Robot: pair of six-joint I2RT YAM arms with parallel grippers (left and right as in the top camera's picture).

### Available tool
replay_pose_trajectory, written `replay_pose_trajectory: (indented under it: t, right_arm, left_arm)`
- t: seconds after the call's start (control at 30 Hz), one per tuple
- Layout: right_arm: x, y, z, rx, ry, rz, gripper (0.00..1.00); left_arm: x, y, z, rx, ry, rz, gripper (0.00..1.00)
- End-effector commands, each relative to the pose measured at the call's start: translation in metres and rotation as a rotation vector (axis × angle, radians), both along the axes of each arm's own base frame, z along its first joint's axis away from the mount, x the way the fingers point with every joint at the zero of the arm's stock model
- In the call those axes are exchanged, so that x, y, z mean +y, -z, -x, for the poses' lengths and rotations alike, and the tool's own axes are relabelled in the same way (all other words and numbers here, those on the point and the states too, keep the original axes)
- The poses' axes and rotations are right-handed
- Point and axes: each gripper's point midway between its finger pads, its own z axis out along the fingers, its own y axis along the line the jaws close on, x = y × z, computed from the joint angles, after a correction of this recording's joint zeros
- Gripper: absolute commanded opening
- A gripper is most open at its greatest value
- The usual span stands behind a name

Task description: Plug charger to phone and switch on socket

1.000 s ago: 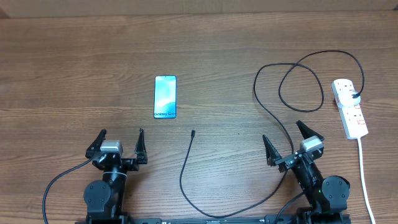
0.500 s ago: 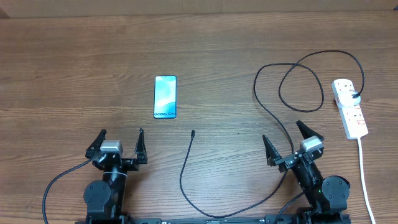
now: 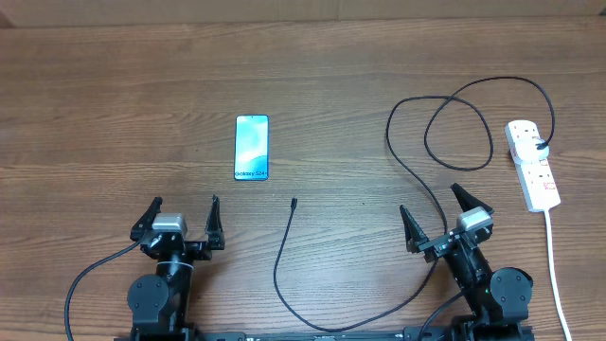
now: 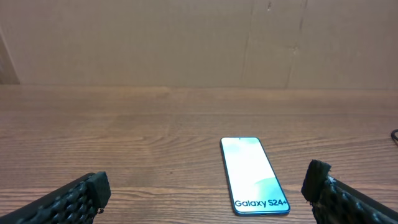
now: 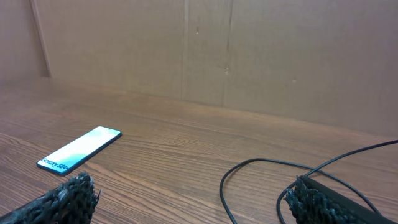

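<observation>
The phone (image 3: 252,148) lies flat on the wooden table, screen up, "Galaxy" end toward me; it also shows in the left wrist view (image 4: 252,174) and the right wrist view (image 5: 79,150). The charger cable (image 3: 407,170) loops from the socket across the right side, and its plug tip (image 3: 294,202) lies free just right of and below the phone. The socket (image 3: 532,165), a white power strip with red switches, lies at the far right. My left gripper (image 3: 182,216) is open and empty, below-left of the phone. My right gripper (image 3: 438,214) is open and empty over the cable.
The strip's white lead (image 3: 554,275) runs down the right edge toward the front. Cable loops (image 5: 261,180) lie between my right fingers. A cardboard wall (image 4: 199,37) stands behind the table.
</observation>
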Motion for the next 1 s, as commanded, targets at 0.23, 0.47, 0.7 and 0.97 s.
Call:
replay_pose_trajectory:
  t: [0.23, 0.47, 0.7, 0.97]
  right_arm:
    - [-0.001, 0.001, 0.000, -0.008, 0.007, 0.000, 1.00]
    - [-0.001, 0.001, 0.000, -0.008, 0.007, 0.001, 1.00]
    - [-0.001, 0.001, 0.000, -0.008, 0.007, 0.000, 1.00]
    - [-0.001, 0.001, 0.000, -0.008, 0.007, 0.000, 1.00]
  left_arm:
    - [-0.001, 0.000, 0.000, -0.003, 0.000, 0.010, 1.00]
    - [-0.003, -0.022, 0.010, 0.032, 0.003, 0.144, 1.00]
    - [-0.010, -0.086, 0.027, 0.078, 0.037, 0.170, 1.00]
    - [-0.030, -0.167, 0.011, 0.386, 0.131, 0.168, 1.00]
